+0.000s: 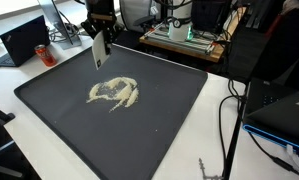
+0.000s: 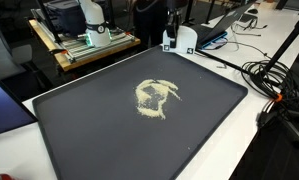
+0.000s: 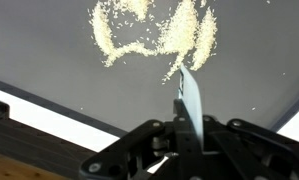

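Gripper (image 1: 99, 36) hanging over far part of dark mat (image 1: 164, 135), jaws pinching thin white scraper (image 1: 99, 54), blade pointing down. Ring-shaped scatter of pale grains (image 1: 114, 93) at mid-mat, just nearward of blade tip. Blade-to-mat contact: none. Laptop (image 1: 24, 40) far left, off mat.

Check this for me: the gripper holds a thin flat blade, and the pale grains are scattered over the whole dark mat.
Wrong on the grains: they lie in one small ring-shaped patch near the middle of the dark mat, as both exterior views show. The gripper does hold a thin flat blade.
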`<state>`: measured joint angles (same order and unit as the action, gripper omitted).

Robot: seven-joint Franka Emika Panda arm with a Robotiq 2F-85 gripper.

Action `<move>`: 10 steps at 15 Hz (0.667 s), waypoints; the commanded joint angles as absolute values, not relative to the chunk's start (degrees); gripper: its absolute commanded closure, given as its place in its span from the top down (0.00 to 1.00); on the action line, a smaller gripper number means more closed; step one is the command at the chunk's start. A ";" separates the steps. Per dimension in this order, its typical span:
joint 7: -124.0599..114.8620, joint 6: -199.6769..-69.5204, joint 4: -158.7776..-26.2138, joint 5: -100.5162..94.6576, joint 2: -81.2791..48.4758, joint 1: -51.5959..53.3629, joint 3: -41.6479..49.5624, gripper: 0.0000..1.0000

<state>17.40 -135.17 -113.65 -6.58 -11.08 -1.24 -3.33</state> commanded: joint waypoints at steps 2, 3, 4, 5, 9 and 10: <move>15.85 -135.04 -114.04 -6.59 -10.34 -0.89 -1.98 0.04; 15.51 -135.04 -114.14 -6.60 -10.16 -0.90 -1.87 0.04; 15.29 -135.04 -114.19 -6.60 -10.10 -0.88 -1.86 0.04; 15.14 -135.04 -114.23 -6.60 -10.10 -0.84 -1.87 0.01; 12.22 -135.16 -110.94 -2.78 -12.82 -2.57 -0.43 0.01; 11.98 -134.73 -110.13 -2.08 -13.59 -2.96 -0.06 0.01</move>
<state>12.74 -135.23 -113.03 -5.16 -11.22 -1.79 -0.94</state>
